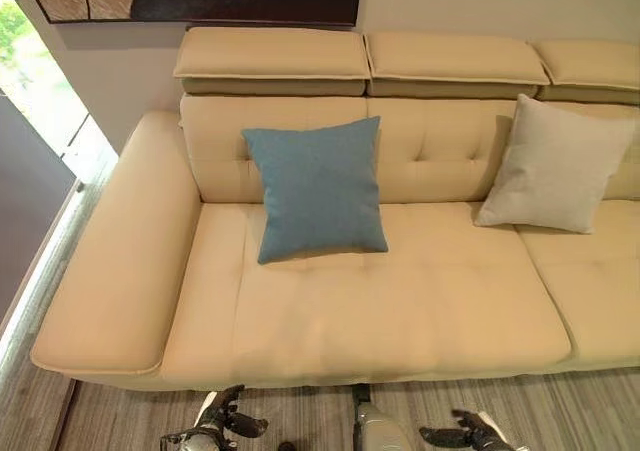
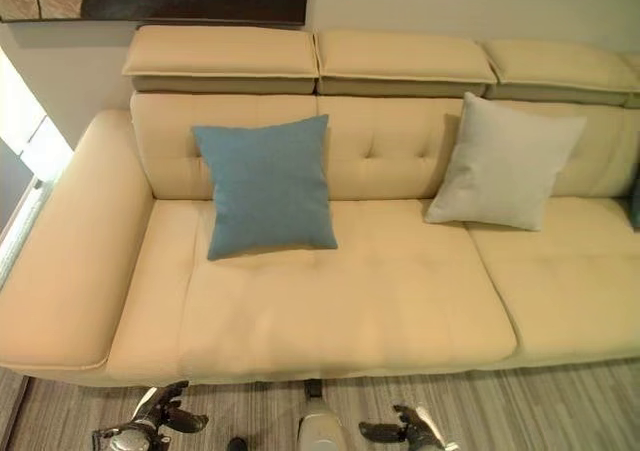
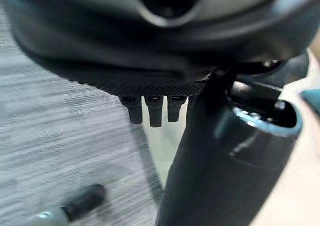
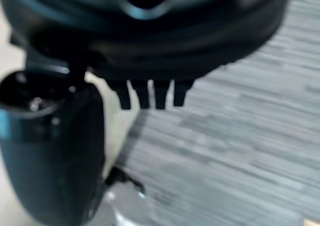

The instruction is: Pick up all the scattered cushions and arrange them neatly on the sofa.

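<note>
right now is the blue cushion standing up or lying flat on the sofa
Standing up: the blue cushion leans against the sofa backrest, its lower edge on the seat, its face turned outward.

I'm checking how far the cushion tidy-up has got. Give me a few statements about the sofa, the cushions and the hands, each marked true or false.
1. A blue cushion leans against the sofa backrest. True.
2. The cream cushion lies flat on the floor. False: it stands propped on the seat against the backrest.
3. The two cushions touch each other. False: bare seat and backrest separate them.
4. The left hand and right hand hang low in front of the sofa, holding nothing. True.
5. The blue cushion is nearer the armrest than the cream one. True.
</note>
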